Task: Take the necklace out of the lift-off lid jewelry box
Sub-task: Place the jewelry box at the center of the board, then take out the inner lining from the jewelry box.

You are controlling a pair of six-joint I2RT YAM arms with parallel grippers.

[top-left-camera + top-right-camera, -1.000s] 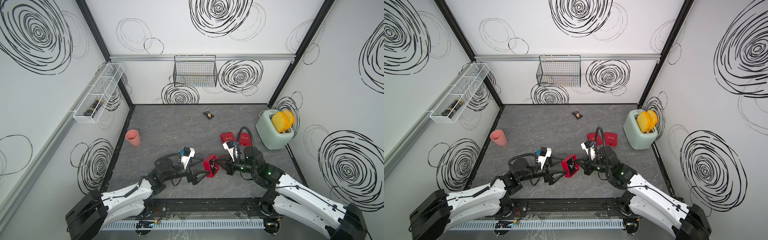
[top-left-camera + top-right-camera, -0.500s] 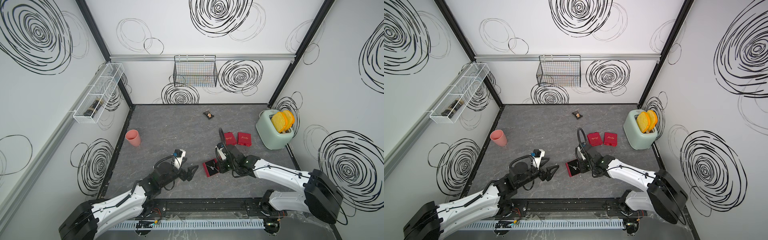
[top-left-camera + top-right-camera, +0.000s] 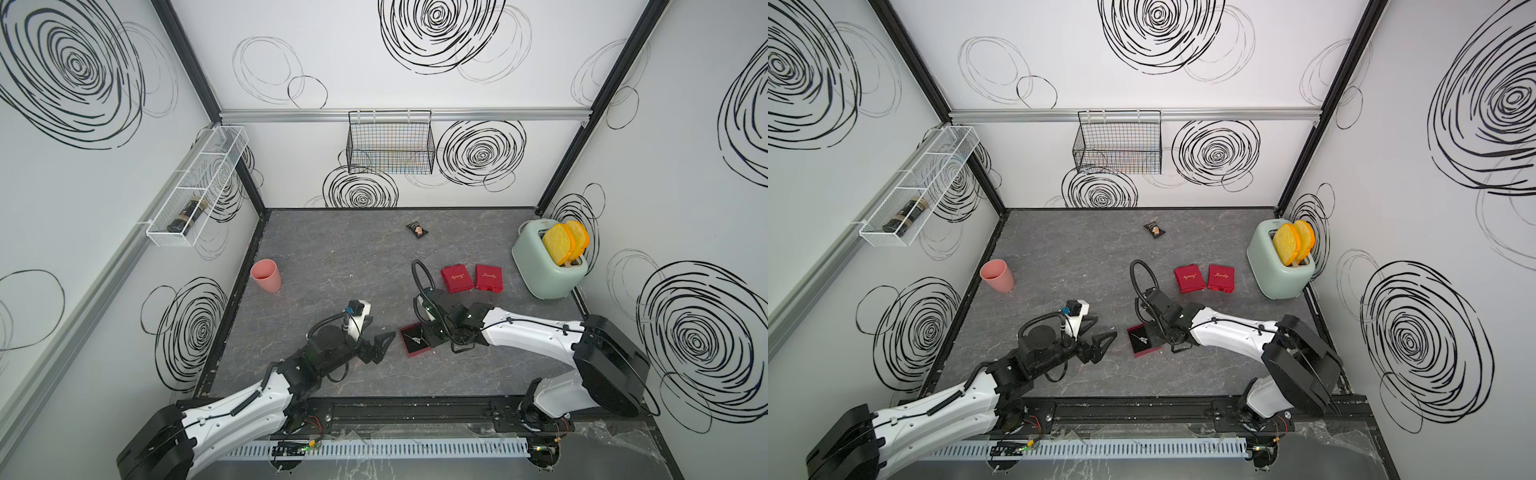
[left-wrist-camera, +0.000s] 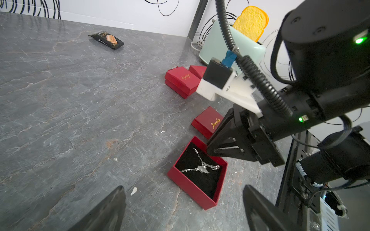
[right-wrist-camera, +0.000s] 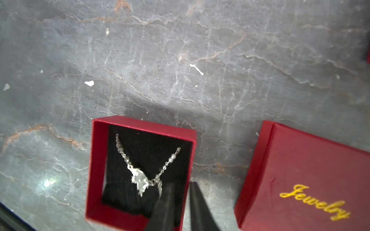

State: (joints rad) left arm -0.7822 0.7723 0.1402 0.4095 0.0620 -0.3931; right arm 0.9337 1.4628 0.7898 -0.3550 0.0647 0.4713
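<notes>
Now, the jewelry box point(image 5: 140, 122) sits open on the desk point(image 3: 332, 257), near the front edge and just right of centre. The necklace point(image 5: 140, 176) lies inside it on the black lining. One necklace, and it makes a V. The pendant is the point of the V, toward the near side of the box. Two fine silvery strands spread away to the far side, so the long axis runs near to far. One strand ends by the far wall, the other reaches the far left corner. In both top views it is only a pale thread on the black.

One lid point(image 5: 300, 170), gold "Jewelry" facing up, lies flat just beyond the box on its far side, apart from it.

And the right gripper point(image 5: 181, 184) comes in from the right, low over the box's far right corner. Its jaws are parted by a narrow slit, one finger above the lining beside the pendant, the other outside the wall. Whether it touches the chain, I cannot tell. The left gripper point(image 4: 183, 187) hangs just left of the box, jaws wide apart and empty, aimed at it.

Farther back there are two closed red boxes point(image 3: 457, 278) side by side. There is also one mint toaster point(image 3: 548, 274) with two bread slices point(image 3: 559, 243), one pink cup point(image 3: 266, 275) and one dark snack packet point(image 3: 417, 230).
</notes>
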